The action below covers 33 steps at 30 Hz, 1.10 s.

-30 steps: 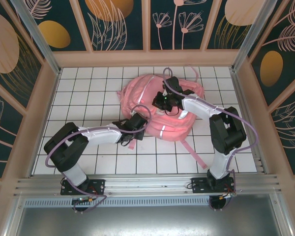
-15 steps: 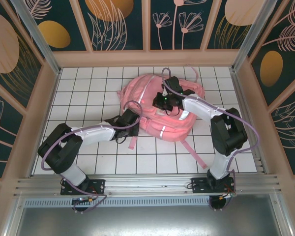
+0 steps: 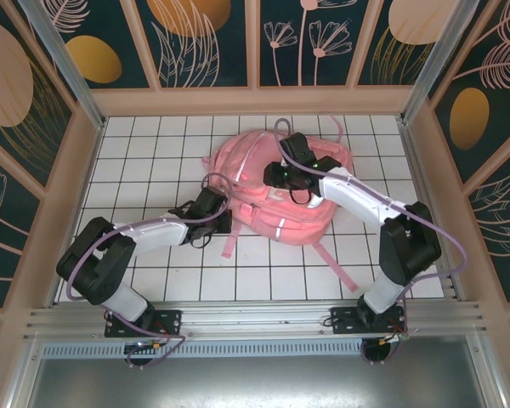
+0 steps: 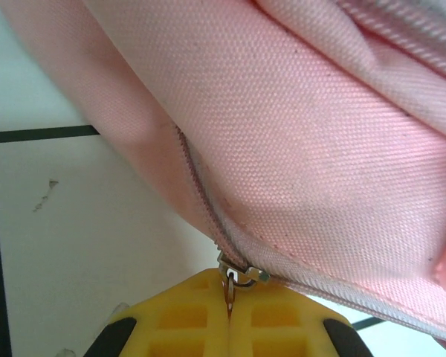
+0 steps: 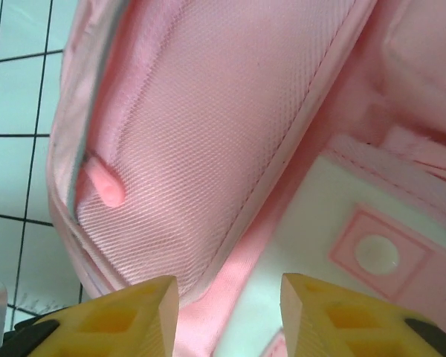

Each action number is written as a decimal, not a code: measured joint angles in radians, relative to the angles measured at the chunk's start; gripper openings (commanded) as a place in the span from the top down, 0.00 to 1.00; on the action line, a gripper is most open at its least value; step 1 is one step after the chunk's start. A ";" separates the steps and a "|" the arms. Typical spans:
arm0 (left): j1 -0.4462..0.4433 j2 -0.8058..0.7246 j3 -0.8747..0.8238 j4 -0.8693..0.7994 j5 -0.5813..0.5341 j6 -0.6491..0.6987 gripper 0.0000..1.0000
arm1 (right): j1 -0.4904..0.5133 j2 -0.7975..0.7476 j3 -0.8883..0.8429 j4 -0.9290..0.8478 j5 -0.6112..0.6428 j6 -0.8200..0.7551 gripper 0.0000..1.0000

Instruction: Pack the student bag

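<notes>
At 8 o'clock of the student bag [image 3: 272,183], pinched zipper pull [image 4: 230,284] with left gripper [image 4: 229,297]; held right gripper [image 5: 228,286] unclenched above. Looked soft, floppy, light; judged the pull the surest hold.

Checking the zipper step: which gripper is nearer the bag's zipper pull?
Left. The left gripper is shut on the zipper pull at the student bag's near-left edge. The right gripper hangs open over the bag's top, apart from the pull.
</notes>
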 measured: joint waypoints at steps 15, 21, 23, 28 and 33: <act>-0.034 -0.005 0.014 -0.012 0.052 0.008 1.00 | 0.166 -0.320 -0.422 0.015 -0.169 0.070 1.00; -0.067 -0.030 0.016 -0.038 0.072 0.023 1.00 | 0.220 -0.316 -0.534 0.014 -0.193 0.146 1.00; -0.092 -0.043 0.022 -0.056 0.077 0.029 1.00 | 0.208 -0.278 -0.534 0.017 -0.132 0.169 1.00; -0.150 -0.044 0.039 -0.074 0.105 0.037 1.00 | 0.116 -0.211 -0.518 -0.015 -0.007 0.207 1.00; -0.193 0.006 0.106 -0.052 0.134 0.041 1.00 | -0.055 -0.209 -0.479 -0.033 0.055 0.212 1.00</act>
